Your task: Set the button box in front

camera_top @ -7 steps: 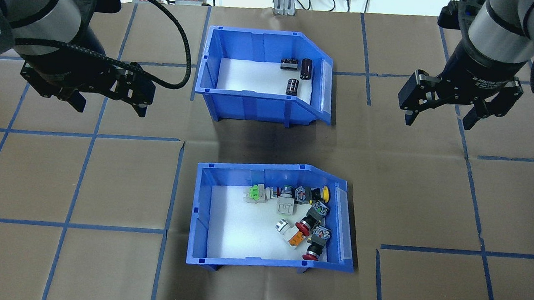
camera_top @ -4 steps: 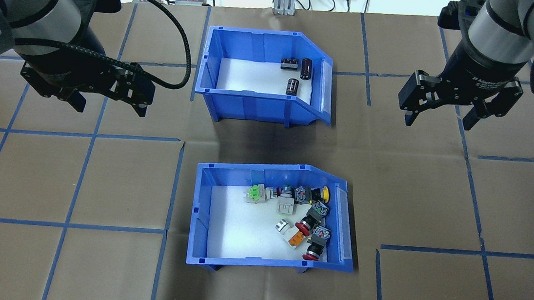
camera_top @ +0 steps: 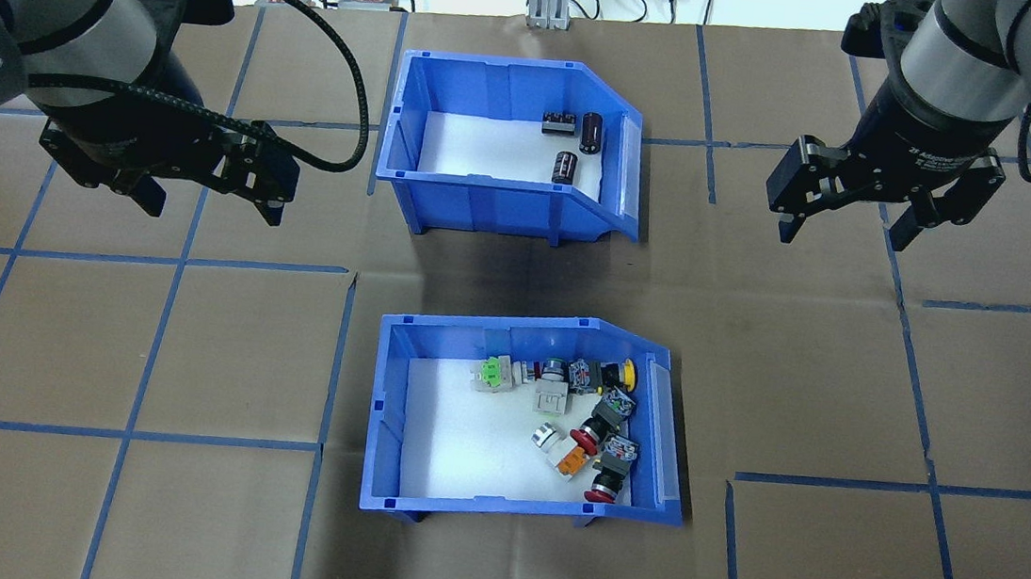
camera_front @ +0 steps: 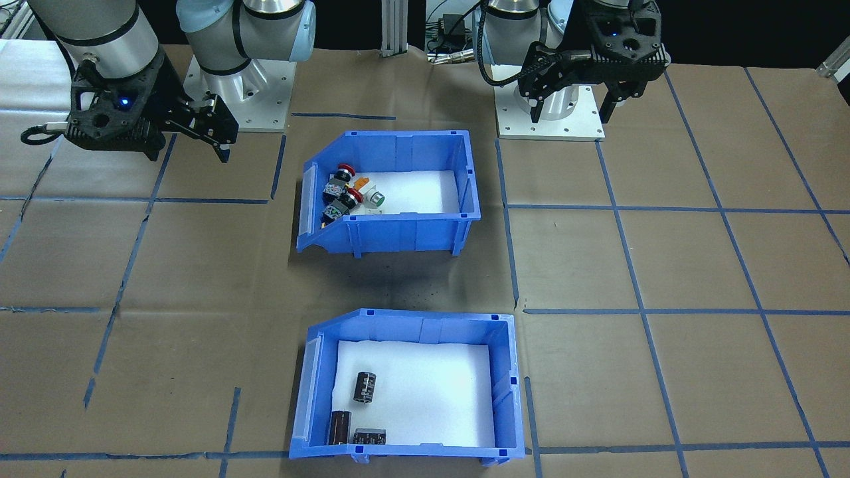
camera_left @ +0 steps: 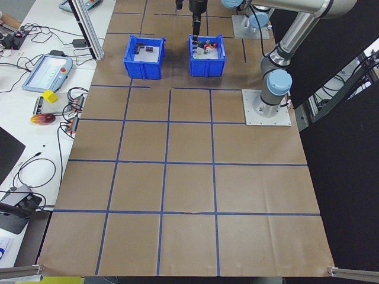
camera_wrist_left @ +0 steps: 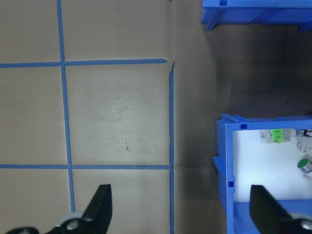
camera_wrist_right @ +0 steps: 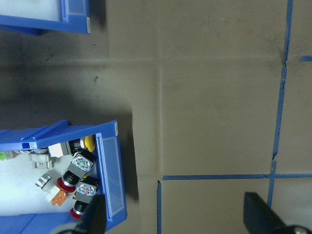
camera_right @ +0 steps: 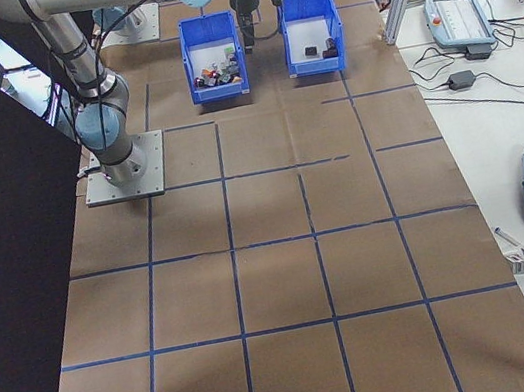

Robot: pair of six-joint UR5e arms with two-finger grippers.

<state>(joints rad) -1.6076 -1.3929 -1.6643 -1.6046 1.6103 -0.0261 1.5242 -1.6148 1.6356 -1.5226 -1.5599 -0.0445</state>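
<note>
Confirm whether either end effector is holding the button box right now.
No. The left end effector and right end effector both hang open above bare table, apart from the button box.

Left pincer (camera_top: 208,189) hovers above the worktop, fingers spread wide, nothing between them, pointing down. Right pincer (camera_top: 848,227) same: raised, fingers apart, empty, wrist roughly vertical. Both arms held out to their own sides, well apart.

I count two blue bins: the button box (camera_top: 389,429) at 6 o'clock and the bin with three black cylinders (camera_top: 410,109) at 12, plus my two grippers.
</note>
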